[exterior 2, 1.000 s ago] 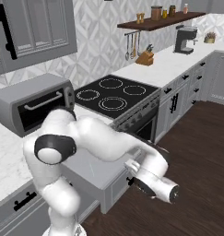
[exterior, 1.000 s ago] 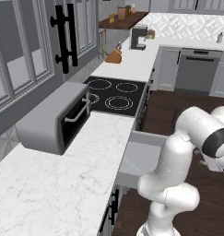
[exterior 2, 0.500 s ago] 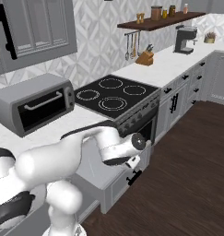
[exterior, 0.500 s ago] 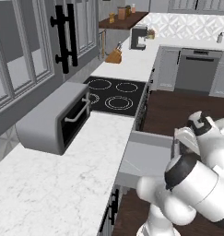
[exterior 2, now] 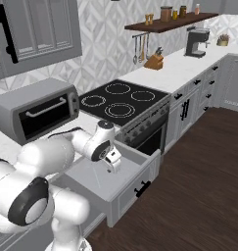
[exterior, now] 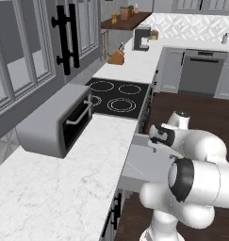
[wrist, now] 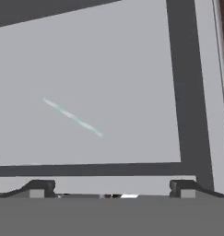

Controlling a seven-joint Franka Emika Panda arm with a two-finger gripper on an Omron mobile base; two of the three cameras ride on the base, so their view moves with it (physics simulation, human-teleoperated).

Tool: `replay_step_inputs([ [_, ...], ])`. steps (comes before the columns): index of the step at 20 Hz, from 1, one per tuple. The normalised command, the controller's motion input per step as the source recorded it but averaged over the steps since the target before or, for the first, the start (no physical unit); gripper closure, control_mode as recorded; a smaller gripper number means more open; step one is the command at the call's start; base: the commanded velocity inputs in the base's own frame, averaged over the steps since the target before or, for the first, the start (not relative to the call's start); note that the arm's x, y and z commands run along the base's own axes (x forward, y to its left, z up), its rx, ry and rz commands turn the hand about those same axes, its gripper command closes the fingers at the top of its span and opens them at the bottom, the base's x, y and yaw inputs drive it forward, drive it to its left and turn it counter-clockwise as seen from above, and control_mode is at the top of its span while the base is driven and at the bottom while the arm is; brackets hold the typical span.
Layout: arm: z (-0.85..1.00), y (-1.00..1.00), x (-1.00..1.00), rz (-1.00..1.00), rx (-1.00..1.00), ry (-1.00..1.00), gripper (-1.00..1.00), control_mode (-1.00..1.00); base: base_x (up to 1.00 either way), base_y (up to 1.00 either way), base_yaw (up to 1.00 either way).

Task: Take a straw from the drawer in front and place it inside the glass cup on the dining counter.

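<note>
While the white marble tabletop with grey veins runs along the wall of a grey-cabineted kitchen with a dark wood floor, one wide, shallow grey drawer with a black bar handle stands pulled out from under its front edge, just beside the oven front. On the tabletop sits one grey toaster oven towards the near end, and next to it one black cooktop with four ring burners is set flush in the marble. Farther along the same tabletop, near the far corner, stand one wooden knife block and one dark coffee machine, under one brown wooden shelf that carries a few small jars. Inside the drawer lies one very thin, pale whitish straw, flat on the plain grey floor and slanted across it, apart from all the walls and somewhat nearer one side in the hand view. The white arm bends over the open drawer, and its two-finger pincer hangs above the drawer's inside, pointing down into it. The pincer is released, its two dark fingertips standing wide apart and grasping nothing, with the straw lying clear of them on the drawer floor below.
</note>
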Motion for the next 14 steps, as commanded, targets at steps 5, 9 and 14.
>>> replay_step_inputs([
  [5,-0.3,-0.16,0.22,0.0,-0.01,0.18,-1.0,-1.0,0.0,0.0,0.0],
  [9,-0.33,-0.33,0.02,0.0,0.0,0.07,-1.0,-1.0,0.0,0.0,0.0],
  [14,-0.36,-0.21,0.0,-0.02,0.0,0.01,-1.0,-1.0,0.0,0.0,0.0],
])
